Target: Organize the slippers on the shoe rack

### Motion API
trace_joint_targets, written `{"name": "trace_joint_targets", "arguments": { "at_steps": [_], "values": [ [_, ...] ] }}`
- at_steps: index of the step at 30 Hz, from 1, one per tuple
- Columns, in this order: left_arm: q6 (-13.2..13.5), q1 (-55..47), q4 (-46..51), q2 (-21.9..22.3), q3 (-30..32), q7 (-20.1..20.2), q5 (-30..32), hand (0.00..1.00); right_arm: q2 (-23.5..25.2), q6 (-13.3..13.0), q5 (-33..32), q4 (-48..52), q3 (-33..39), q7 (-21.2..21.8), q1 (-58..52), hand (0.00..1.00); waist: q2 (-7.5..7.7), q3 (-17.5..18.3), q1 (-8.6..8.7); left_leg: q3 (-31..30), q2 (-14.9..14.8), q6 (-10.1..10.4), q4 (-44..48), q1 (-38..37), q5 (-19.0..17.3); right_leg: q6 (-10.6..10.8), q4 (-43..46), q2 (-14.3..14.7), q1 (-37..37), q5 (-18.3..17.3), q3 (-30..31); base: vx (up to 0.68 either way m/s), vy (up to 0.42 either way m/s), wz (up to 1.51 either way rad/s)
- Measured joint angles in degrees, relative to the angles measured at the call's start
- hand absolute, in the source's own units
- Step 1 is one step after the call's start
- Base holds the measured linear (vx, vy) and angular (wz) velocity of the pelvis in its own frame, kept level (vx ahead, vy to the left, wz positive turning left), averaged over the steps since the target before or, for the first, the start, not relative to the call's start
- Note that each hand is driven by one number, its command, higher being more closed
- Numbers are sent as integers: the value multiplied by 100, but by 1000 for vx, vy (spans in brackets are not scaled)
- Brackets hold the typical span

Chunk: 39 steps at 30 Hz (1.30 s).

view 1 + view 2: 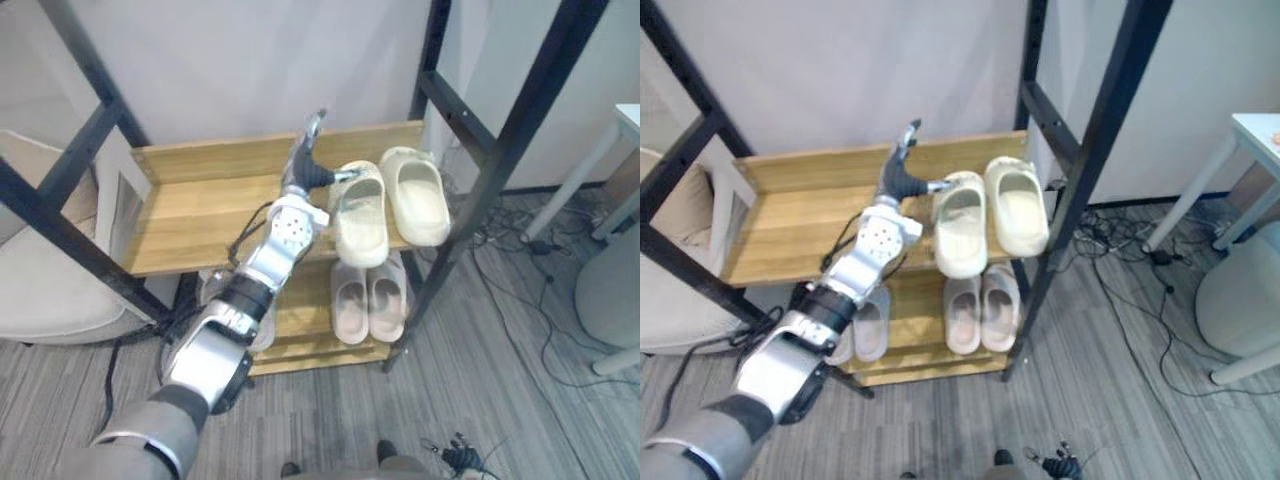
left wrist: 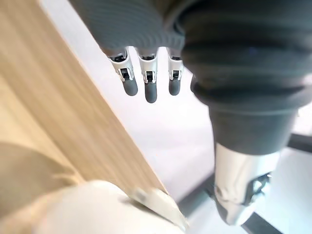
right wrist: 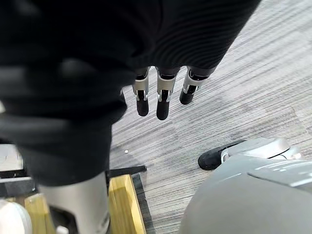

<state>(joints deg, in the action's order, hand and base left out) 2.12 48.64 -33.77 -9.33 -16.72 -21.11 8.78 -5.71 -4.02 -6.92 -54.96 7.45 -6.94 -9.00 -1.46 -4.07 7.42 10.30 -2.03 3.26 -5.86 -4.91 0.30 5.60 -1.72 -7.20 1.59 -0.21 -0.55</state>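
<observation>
A pair of cream slippers lies toes-forward at the right end of the wooden top shelf [image 1: 195, 205] of the shoe rack: the left slipper [image 1: 360, 218] and the right slipper [image 1: 416, 196], side by side. My left hand [image 1: 303, 165] is open just left of the left slipper's heel, fingers [image 2: 150, 88] straight and pointing at the wall, thumb reaching to the heel rim. It holds nothing. On the lower shelf sit a beige pair [image 1: 368, 296] and a grey slipper [image 1: 872, 320] partly behind my arm. My right hand [image 3: 163, 100] hangs open over the grey carpet.
Black metal posts [image 1: 505, 150] frame the rack on both sides. A cream cushioned seat [image 1: 45, 285] stands to the left. A white table leg [image 1: 580, 185], a grey rounded object [image 1: 610, 290] and floor cables [image 1: 520, 245] lie to the right.
</observation>
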Motion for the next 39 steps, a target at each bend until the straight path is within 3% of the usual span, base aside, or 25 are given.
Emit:
{"name": "trace_joint_targets", "arguments": {
  "at_steps": [3,6,12,18,29,39],
  "values": [
    [4,-327,515,-86,2,0,-45,0,-19,5,0,-2,-112,-5,37,0,23,10,-7,-61,-8,3,0,-1,2,-5,-59,3,63,10,-74,1,-32,12],
    [106,-913,1361,-58,-5,2,-375,0,-9,8,0,-20,-147,-34,108,0,45,3,-34,-111,-7,3,0,-17,1,-6,-96,3,165,9,-125,8,-36,8],
    [275,-2119,2166,153,-74,151,-1059,0,17,16,1,-130,-204,-59,171,0,162,11,-133,-183,-10,4,-1,-101,2,-21,-160,1,316,17,-215,-34,-33,8],
    [383,-2644,2194,175,-478,620,-2015,0,18,58,-4,-227,-372,-91,288,0,319,54,-185,-336,-14,8,-2,-120,40,-32,-172,-6,389,6,-392,-58,-34,13],
    [381,-2804,2187,231,-1040,1015,-2262,0,-6,58,-8,-248,-592,-123,359,0,327,63,-276,-460,-19,20,-2,-106,55,-30,-220,-2,462,-10,-537,-15,-19,5],
    [453,-2636,1854,397,-1384,1013,-2473,0,18,59,-35,-446,-775,-205,514,0,367,116,-265,-474,-17,22,-2,-109,57,-25,-252,-3,488,-7,-555,-11,-6,0]
  ]
}}
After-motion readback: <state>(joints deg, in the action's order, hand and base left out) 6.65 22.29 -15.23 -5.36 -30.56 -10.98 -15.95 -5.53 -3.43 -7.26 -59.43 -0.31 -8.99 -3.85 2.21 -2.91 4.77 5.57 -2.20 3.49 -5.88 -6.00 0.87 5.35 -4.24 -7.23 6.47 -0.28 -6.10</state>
